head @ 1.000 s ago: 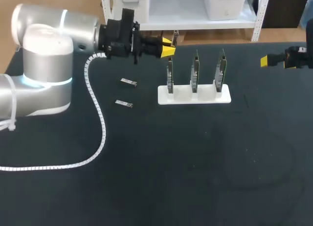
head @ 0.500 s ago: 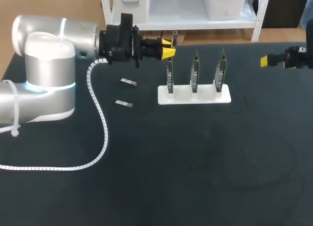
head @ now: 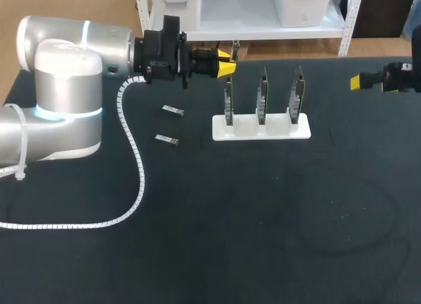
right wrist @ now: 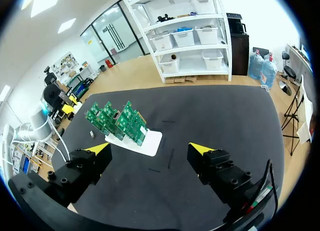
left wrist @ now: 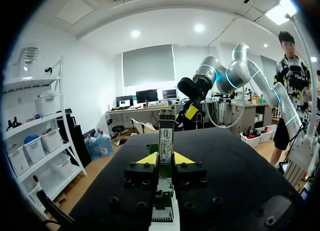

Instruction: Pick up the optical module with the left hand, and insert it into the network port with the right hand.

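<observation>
My left gripper point(head: 226, 61) hangs level above the table's far side, just behind the leftmost board. It is shut on a slim optical module point(left wrist: 166, 140), which stands out ahead between the yellow tips of that gripper point(left wrist: 166, 159). Three green port boards point(head: 262, 95) stand upright in a white stand point(head: 261, 129). My right gripper point(head: 360, 81) is open at the far right, well apart from the boards. Nothing lies between the fingers of that gripper point(right wrist: 150, 151), and the boards point(right wrist: 117, 122) stand ahead of it on the stand point(right wrist: 147, 141).
Two loose optical modules point(head: 173, 110) point(head: 167, 139) lie on the black table left of the stand. A white spiral cable point(head: 135, 172) trails from my left arm across the table's left part. My right arm's gripper point(left wrist: 191, 111) shows ahead in the left wrist view.
The left arm's body and elbow have shifted slightly, while its gripper stays almost in place, still shut on the module. The right arm has not moved.
</observation>
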